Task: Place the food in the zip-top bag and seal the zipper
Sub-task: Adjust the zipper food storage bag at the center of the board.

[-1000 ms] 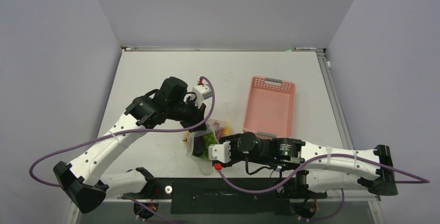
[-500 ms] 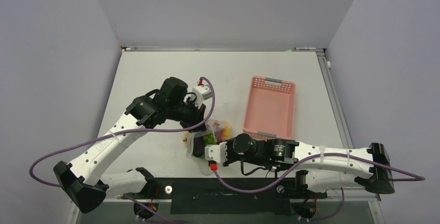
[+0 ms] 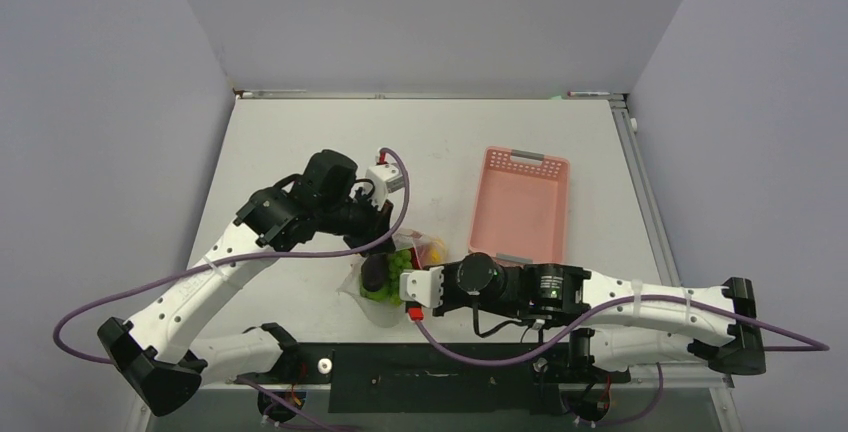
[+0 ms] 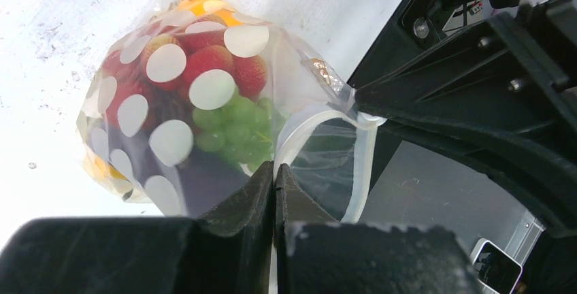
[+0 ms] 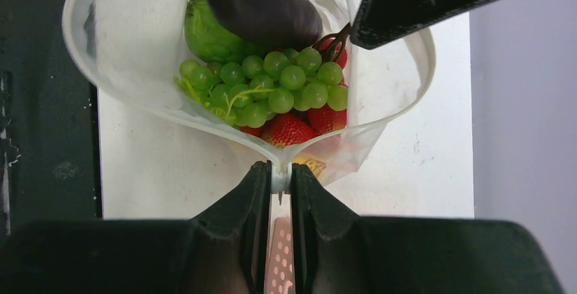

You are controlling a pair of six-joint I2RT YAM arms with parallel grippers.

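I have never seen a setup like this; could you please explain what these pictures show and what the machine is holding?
These are two robot arms bolted at the near edge of a white table. One picture looks down from above. The other two come from a camera on each wrist, so each shows that arm's own fingers. On the table are a pink basket and a clear zip-top bag holding toy food: green grapes, strawberries and a dark eggplant. The left gripper and the right gripper each pinch the bag's rim, jaws shut on it. Its mouth gapes open, not yet zipped.
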